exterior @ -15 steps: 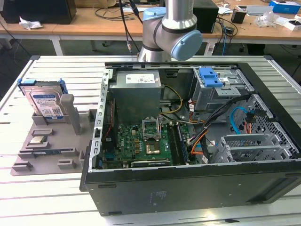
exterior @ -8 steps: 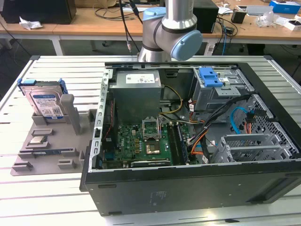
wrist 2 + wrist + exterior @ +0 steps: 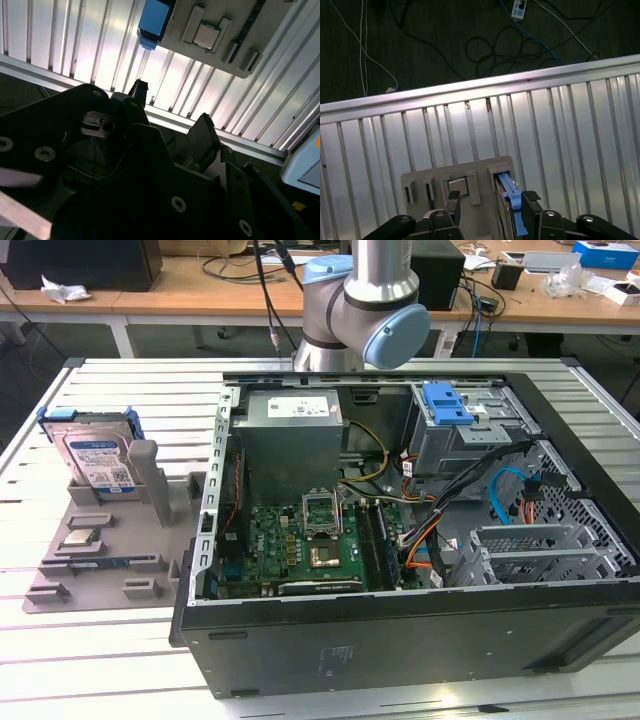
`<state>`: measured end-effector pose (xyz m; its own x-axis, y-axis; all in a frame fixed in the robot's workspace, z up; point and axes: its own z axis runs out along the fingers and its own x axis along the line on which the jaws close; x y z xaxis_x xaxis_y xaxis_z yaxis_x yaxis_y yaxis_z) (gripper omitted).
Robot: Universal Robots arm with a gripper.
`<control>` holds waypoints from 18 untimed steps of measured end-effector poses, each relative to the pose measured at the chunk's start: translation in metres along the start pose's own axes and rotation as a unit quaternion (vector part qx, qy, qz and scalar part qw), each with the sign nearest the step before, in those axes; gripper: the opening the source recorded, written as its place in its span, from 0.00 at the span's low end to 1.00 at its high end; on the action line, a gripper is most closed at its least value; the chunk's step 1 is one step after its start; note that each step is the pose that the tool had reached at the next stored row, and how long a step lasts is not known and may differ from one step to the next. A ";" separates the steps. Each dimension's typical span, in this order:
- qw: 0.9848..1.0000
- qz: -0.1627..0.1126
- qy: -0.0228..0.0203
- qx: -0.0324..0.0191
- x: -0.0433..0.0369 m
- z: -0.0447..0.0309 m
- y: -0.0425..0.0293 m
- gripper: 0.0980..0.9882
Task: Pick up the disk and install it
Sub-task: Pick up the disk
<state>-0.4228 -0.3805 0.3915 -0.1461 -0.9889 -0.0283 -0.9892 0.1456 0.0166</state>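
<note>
1. A flat silver-metal disk with a white and blue label and a blue plastic carrier frame stands on edge in a slot of a grey plastic parts holder. It is off to the exterior view's left of the open black computer case. Holder and case both rest on the ribbed silver metal bench.
2. A small square silver processor chip lies flat in the same holder, on that same side of the case.
3. Inside the case, a grey metal power-supply box fills its far left corner.
4. A silver robot arm with pale blue joint caps rises behind the case's far wall.
5. A blue ridged plastic latch piece sits at the case's far right.
6. In the first wrist view the jaws stand open and hold nothing. Their black fingertips are apart, and the disk and holder lie beyond them, untouched.
</note>
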 end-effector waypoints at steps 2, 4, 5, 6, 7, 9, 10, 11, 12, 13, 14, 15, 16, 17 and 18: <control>1.000 -0.011 0.000 0.000 -0.0002 0.0003 -0.0013 0.56; 1.000 -0.013 0.001 0.000 -0.0008 0.0009 -0.0051 0.56; 1.000 -0.013 0.001 0.000 -0.0012 0.0013 -0.0072 0.56; 1.000 -0.014 0.001 0.000 -0.0018 0.0021 -0.0103 0.56; 1.000 -0.015 0.002 0.000 -0.0026 0.0033 -0.0135 0.56; 1.000 -0.018 0.003 0.000 -0.0043 0.0060 -0.0186 0.56; 1.000 -0.019 0.003 0.000 -0.0049 0.0071 -0.0204 0.56; 1.000 -0.020 0.003 0.000 -0.0055 0.0081 -0.0220 0.56; 1.000 -0.021 0.004 0.000 -0.0062 0.0094 -0.0240 0.56; 1.000 -0.023 0.004 0.000 -0.0070 0.0107 -0.0259 0.56; 1.000 -0.024 0.005 0.000 -0.0083 0.0129 -0.0285 0.56; 1.000 -0.026 0.005 0.000 -0.0096 0.0153 -0.0304 0.56; 1.000 -0.028 0.005 0.000 -0.0104 0.0170 -0.0314 0.56; 1.000 -0.030 0.005 0.000 -0.0116 0.0194 -0.0329 0.56; 0.999 -0.034 0.005 0.000 -0.0142 0.0233 -0.0357 0.56</control>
<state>-0.3857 -0.3710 0.3680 -0.0775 -0.9968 -0.0189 -0.9969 0.0772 0.0157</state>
